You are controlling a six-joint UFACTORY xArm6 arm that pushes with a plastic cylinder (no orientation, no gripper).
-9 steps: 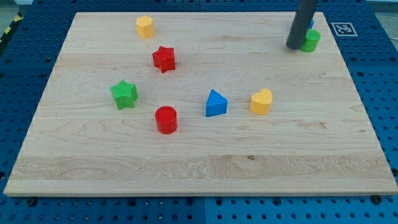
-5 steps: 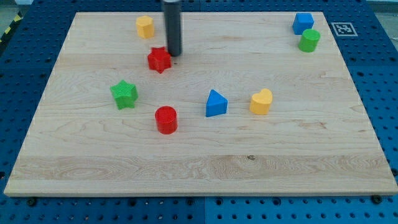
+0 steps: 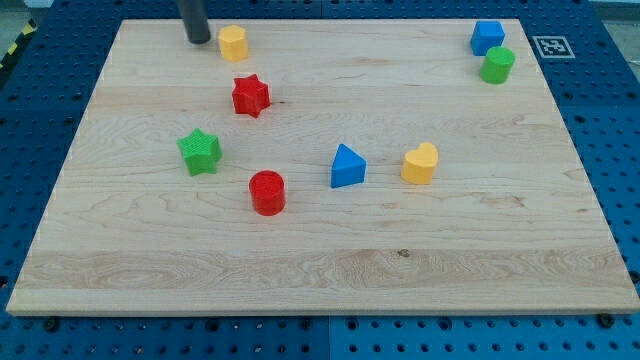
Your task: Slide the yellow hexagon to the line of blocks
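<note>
A pale wooden board [image 3: 330, 265] lies on a blue pegboard bench [image 3: 45, 120], with 8 small coloured blocks on it. The block the task names, the yellow hexagon [image 3: 233, 43], stands near the view's top left corner of the board. Just beside it, on the view's left, is my tip [image 3: 198, 40], the lower end of a dark upright rod; a narrow gap seems to separate them, so it looks close but not touching. The rod has no jaws, so it cannot open or close and holds nothing; it can only push. Its place on the far-left side of the hexagon suggests a push toward the view's right and bottom, where the other blocks lie. Below the hexagon sits a red star [image 3: 250, 96]. Lower down, a loose row runs across the middle of the board: a green star [image 3: 200, 151], a red cylinder [image 3: 267, 192], a blue triangle [image 3: 347, 166] and a yellow heart-shaped block [image 3: 421, 163]. This row is probably the line the task means, and the hexagon is well apart from it, so the slide appears barely begun. The red star lies between hexagon and row and could be knocked. In the view's top right corner a blue block [image 3: 487, 36] and a green block [image 3: 497, 65] stand close together, well apart from everything else.
</note>
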